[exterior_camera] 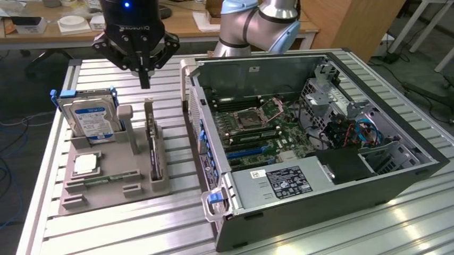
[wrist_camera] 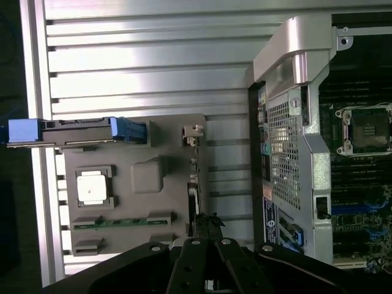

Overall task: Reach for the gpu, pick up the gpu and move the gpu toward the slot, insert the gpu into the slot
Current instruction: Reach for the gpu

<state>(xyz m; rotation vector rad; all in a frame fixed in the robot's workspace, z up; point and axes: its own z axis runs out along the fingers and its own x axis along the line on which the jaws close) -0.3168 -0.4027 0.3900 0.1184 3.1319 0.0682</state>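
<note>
The gpu (exterior_camera: 151,144) is a thin dark card standing edge-on in a groove at the exterior view's right side of the grey holder (exterior_camera: 142,191). My gripper (exterior_camera: 145,82) hangs above the card's far end, apart from it, fingers drawn together to a point and holding nothing. In the wrist view the gpu (wrist_camera: 195,184) runs as a narrow dark line toward my gripper (wrist_camera: 207,245). The open computer case (exterior_camera: 319,175) lies at the exterior view's right, with blue expansion slots (exterior_camera: 247,152) on its motherboard.
A silver, blue-labelled hard drive (exterior_camera: 92,119) stands upright in the holder, with a processor chip (exterior_camera: 85,163) and a green memory stick (exterior_camera: 106,178) lying in front of it. The case's side wall (exterior_camera: 193,106) rises close beside the holder. The slatted metal table (exterior_camera: 127,228) carries everything.
</note>
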